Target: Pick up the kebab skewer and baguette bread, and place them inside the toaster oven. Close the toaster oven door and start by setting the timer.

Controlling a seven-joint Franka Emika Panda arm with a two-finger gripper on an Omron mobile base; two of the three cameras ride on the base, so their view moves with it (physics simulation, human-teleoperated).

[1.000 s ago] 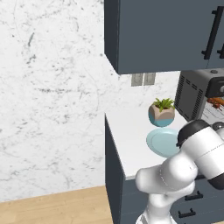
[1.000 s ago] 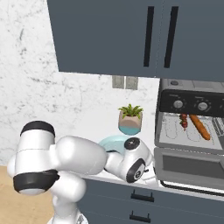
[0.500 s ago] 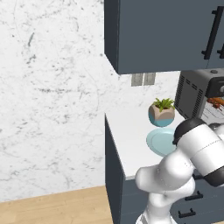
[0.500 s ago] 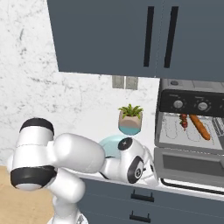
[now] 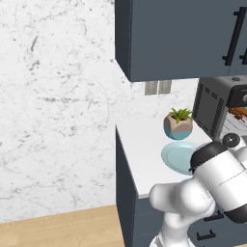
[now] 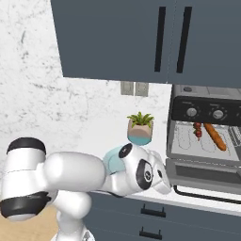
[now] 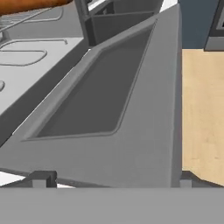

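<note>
we see the toaster oven (image 6: 207, 132) standing on the white table (image 5: 144, 154) under the dark blue cabinets (image 6: 141, 42), with its door (image 6: 202, 174) folded down and open toward us. inside, on the wire rack (image 6: 181, 141), the kebab skewer (image 6: 197, 130) lies just left of the baguette (image 6: 217, 137), the two side by side and near each other. from the left base view we catch the red skewer and part of the orange baguette past the oven's vented side wall (image 5: 208, 108).

our hand (image 7: 109, 178) sits low at the front edge of the open door (image 7: 109, 113), with its two dark tips showing at the bottom of the hand view on either side of the grey panel. whether the hand is clenched on the door or released, we cannot tell. an orange sliver of the baguette (image 7: 30, 4) shows at the top of that view.

a potted plant (image 6: 140, 127) stands on the table left of the oven, and a light-blue plate (image 5: 177, 157) lies in front of it, partly behind our arm.
</note>
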